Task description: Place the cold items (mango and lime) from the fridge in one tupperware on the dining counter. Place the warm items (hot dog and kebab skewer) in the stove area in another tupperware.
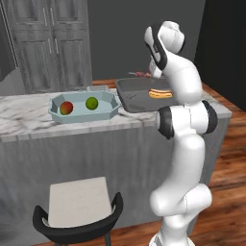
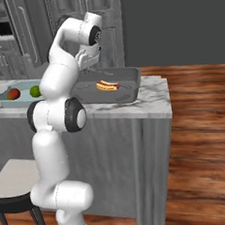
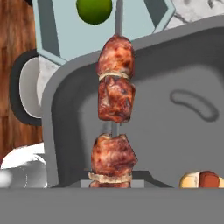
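Kebab skewer (image 3: 114, 127) hangs pinched in the tool (image 2: 86, 62), above the dark grey tray (image 1: 139, 93) where the hot dog (image 2: 107, 85) lies. Pale blue-green tray (image 1: 109, 111) just beside it holds mango (image 1: 66, 108) and lime (image 1: 92, 103). Both trays sit on the white marble tabletop (image 2: 152, 98); wood floor (image 2: 205, 139), grey cabinets (image 1: 48, 43), black chair (image 1: 77, 214) below.

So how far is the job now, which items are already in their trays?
Done: the mango and lime lie in the pale blue-green tupperware on the dining counter, and the hot dog lies in the dark grey tupperware. In hand: the gripper holds the kebab skewer above the grey tray. Left: lowering and releasing it.
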### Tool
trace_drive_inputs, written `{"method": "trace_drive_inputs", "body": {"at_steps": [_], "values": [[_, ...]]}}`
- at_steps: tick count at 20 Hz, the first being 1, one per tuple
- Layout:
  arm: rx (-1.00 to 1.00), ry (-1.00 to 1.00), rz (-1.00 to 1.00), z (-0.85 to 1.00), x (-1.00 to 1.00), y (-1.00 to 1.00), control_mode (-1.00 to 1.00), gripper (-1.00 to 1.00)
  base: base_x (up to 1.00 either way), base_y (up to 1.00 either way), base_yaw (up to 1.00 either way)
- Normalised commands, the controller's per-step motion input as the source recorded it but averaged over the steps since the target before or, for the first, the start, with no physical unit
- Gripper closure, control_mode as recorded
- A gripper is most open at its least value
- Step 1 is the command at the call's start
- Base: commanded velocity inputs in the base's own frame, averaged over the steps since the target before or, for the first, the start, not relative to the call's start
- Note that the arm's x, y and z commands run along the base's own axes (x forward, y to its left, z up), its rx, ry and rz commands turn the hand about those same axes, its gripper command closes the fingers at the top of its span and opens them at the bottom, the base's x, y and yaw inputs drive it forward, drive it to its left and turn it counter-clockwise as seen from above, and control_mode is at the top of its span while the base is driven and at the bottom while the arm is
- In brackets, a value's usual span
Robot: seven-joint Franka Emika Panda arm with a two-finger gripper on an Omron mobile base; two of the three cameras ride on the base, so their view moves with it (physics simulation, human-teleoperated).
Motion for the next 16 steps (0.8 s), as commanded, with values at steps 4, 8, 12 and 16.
{"method": "trace_drive_inputs", "body": {"at_steps": [4,8,12,16], "values": [[-0.15,0.0,0.0,-0.12,0.64,0.02,-1.0,1.0,0.0,0.0,0.0],[-0.13,0.0,0.0,-0.36,0.35,-0.03,-1.0,1.0,0.0,0.0,0.0],[-0.14,0.0,0.0,-0.49,0.23,-0.11,-1.0,1.0,0.0,0.0,0.0],[-0.11,0.01,0.0,-0.41,0.07,0.0,-1.0,1.0,0.0,0.0,0.0]]}}
